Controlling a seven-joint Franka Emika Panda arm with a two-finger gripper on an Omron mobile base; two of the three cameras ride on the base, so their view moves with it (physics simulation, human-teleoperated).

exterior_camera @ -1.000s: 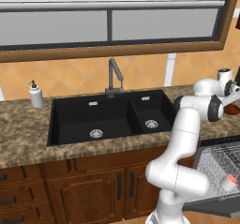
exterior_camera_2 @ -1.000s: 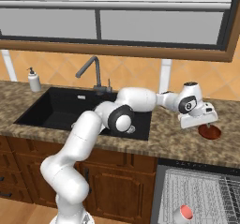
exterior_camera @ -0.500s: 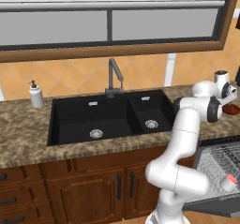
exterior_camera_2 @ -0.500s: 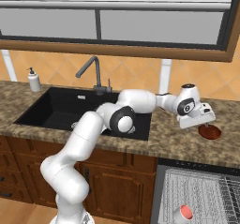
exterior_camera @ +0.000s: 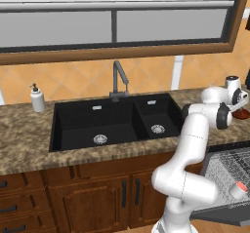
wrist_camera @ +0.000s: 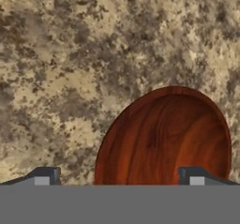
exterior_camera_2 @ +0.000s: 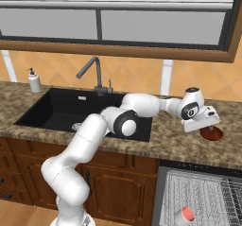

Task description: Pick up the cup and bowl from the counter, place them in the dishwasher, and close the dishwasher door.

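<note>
The dark reddish-brown bowl (wrist_camera: 164, 138) sits on the speckled counter (wrist_camera: 70, 54), and in the right base view the bowl (exterior_camera_2: 211, 133) is at the counter's right end. My gripper (wrist_camera: 119, 177) hangs just above it, open and empty. The bowl's near rim lies between the fingertips (wrist_camera: 197, 176), one of them over its inside. From the left base view, the gripper (exterior_camera: 238, 100) hovers over the bowl (exterior_camera: 242, 114). The pale cup (exterior_camera_2: 185, 215) with a red inside stands in the dishwasher's wire rack (exterior_camera_2: 203, 192). The dishwasher door (exterior_camera: 219, 215) hangs open under the rack.
A black double sink (exterior_camera: 112, 122) with a dark faucet (exterior_camera: 118, 78) takes up the middle of the counter. A white soap dispenser (exterior_camera: 37, 99) stands at the far left. Brown cabinets (exterior_camera: 93, 193) run below, and a tiled wall and window rise behind.
My hand has eased slightly to the right and lower over the bowl. The jaws have stayed open, and the bowl and cup have not moved.
</note>
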